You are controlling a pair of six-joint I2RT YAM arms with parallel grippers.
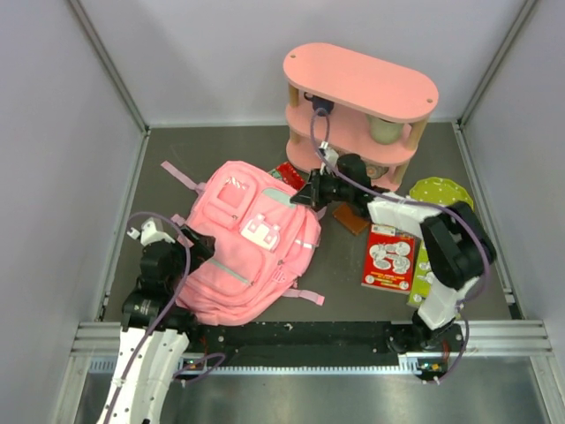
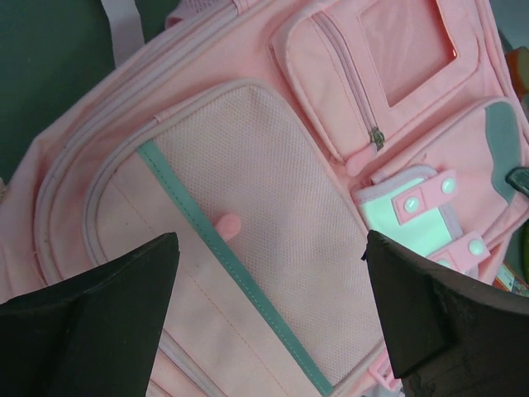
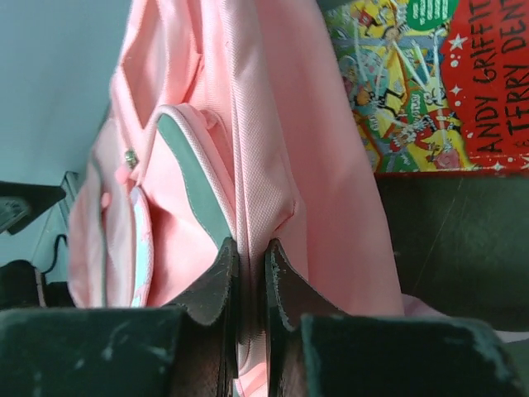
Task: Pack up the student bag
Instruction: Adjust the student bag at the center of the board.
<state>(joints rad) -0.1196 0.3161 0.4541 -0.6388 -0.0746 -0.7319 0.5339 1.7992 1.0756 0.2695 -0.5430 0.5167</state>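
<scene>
The student bag (image 1: 252, 243) lies flat on the dark table (image 1: 212, 146), front pockets facing up. The right gripper (image 3: 248, 252) is clenched on a fold of pink fabric at the bag's far right edge, just beside the grey-green patch (image 3: 194, 178). The left gripper (image 2: 269, 240) hangs released, its fingers spread wide above the bag's mesh front pocket (image 2: 273, 182). Whether the bag's main compartment is open cannot be told.

Beyond the bag's far right corner stands a pink shelf (image 1: 360, 84). A pale green cup (image 1: 384, 130) and a dark blue thing (image 1: 320, 104) sit on its middle tier. A red picture book (image 3: 430, 83) lies just beside the bag's far edge, between bag and shelf.

Right of the bag, apart from it, lie a red card pack (image 1: 388, 258) and a green dotted plate (image 1: 439, 193). Bare table shows between the bag's right side and the pack, and again to the bag's far left, where one strap (image 1: 181, 177) trails. A second strap (image 1: 305, 296) pokes out at the bag's near right. The bag's near left side sits close against the left arm.
</scene>
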